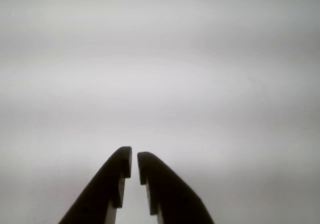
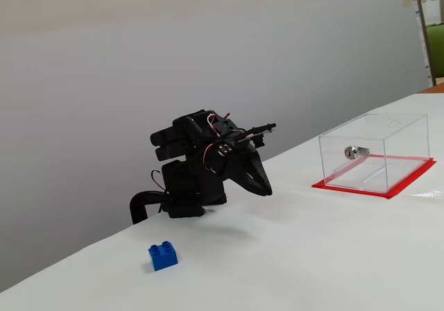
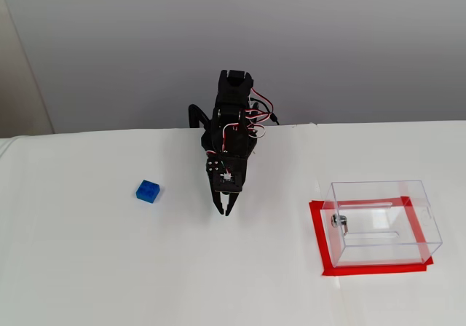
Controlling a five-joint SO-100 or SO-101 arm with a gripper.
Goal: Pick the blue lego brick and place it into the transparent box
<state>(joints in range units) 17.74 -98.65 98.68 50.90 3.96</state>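
From my overhead-ish fixed feed, working left to right, I see the blue lego brick (image 3: 148,191) sitting on the white counter (image 3: 87,268) well off to the left of the jaws (image 3: 224,210), a little farther back than their tips, with bare counter between. In the side fixed feed the same brick (image 2: 162,256) lies on the near side of the arm, apart from it, resting flat with its four studs up. The jaws hang in the middle, pointed down toward the counter, and my wrist feed shows the two dark fingers (image 1: 112,181) almost together, only a thin slit between the tips, nothing between them and only blank pale surface beyond. So I read them as nearly closed and empty. Far to the right of the jaws stands the transparent box (image 3: 381,221) on its red base, its silver lock facing the arm's side, and I see nothing inside it. I judge the brick to be light, rigid and hard, with smooth plastic walls that could slip or skate away if nudged by one finger first. I would open wide, come down over it from above, and pinch two opposite flat side walls below the studs, squarely, so it does not twist out on the lift.
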